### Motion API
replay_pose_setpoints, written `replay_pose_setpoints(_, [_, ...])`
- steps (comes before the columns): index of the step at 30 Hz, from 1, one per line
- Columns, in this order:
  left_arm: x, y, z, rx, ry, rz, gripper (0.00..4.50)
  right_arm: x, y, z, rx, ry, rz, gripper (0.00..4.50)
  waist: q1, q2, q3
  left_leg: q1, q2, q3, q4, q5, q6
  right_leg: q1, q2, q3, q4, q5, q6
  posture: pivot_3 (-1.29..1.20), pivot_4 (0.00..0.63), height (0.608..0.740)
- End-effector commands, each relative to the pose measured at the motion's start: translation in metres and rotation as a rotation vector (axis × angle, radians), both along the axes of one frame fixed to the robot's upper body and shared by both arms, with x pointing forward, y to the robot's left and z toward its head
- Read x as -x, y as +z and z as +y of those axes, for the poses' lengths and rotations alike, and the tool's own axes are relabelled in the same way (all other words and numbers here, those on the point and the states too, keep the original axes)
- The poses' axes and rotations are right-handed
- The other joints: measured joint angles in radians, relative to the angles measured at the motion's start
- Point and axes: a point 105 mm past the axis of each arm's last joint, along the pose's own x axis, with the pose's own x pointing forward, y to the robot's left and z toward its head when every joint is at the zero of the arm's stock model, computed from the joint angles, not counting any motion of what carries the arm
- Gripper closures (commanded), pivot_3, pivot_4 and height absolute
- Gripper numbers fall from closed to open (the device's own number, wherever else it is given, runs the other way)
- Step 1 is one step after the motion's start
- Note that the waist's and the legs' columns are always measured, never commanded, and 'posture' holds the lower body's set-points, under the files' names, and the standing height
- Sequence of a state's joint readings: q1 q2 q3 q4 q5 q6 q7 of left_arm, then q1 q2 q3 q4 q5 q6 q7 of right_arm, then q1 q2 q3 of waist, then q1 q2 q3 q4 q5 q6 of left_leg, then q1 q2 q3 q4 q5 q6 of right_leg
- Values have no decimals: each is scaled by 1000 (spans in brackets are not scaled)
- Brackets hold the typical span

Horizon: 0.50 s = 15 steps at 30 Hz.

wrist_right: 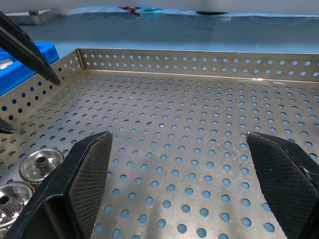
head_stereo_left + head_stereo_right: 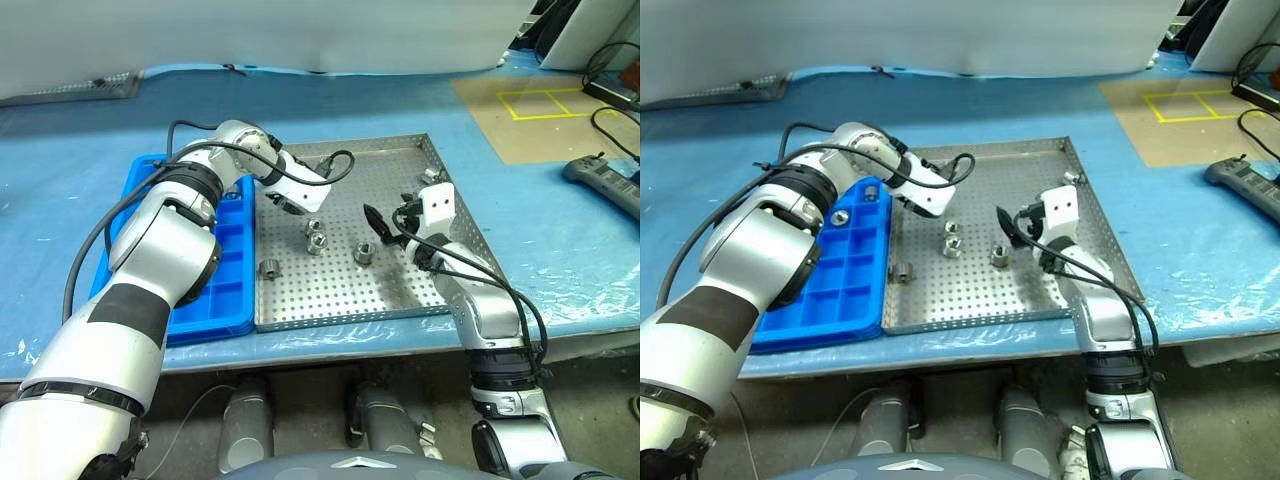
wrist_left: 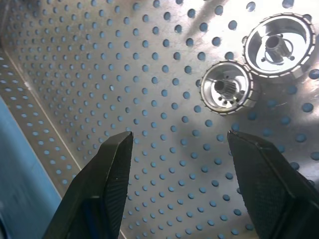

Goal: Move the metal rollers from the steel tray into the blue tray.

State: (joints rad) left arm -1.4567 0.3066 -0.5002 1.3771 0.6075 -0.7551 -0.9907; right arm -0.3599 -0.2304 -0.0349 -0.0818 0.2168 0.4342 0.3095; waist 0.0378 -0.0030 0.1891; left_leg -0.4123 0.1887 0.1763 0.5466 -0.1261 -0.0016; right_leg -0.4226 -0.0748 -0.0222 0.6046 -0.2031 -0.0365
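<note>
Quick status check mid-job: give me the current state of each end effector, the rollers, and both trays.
Left end effector: open, empty, above the steel tray near a pair of rollers.
Right end effector: wide open, empty, low over the steel tray.
Metal rollers: five lying on the steel tray, none gripped.
Rollers in blue tray: two, sitting in separate compartments.
Steel tray: flat on the table, rollers left inside.
Blue tray: beside the steel tray, most visible compartments empty.
</note>
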Motion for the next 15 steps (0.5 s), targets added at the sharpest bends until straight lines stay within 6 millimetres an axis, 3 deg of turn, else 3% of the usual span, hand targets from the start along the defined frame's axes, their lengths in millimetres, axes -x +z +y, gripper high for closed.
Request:
replay_pose_setpoints(1, [0,7,0,16,-25,-40,1315,1,12,5,-15,6,-55,0,0,0,0,0,0,0,0,0,0,0,0,0,0,0,0,-326,150,740])
replay_pose_setpoints(7, [6,-4,-4,13,-75,-27,1315,6,3,7,-38,-6,-42,0,-2,0,0,0,0,0,0,0,0,0,0,0,0,0,0,-350,150,740])
replay_pose_setpoints(15, [3,-7,-16,23,-156,-184,1315,5,2,15,-66,-16,-50,0,-13,0,0,0,0,0,0,0,0,0,0,0,0,0,0,-387,150,740])
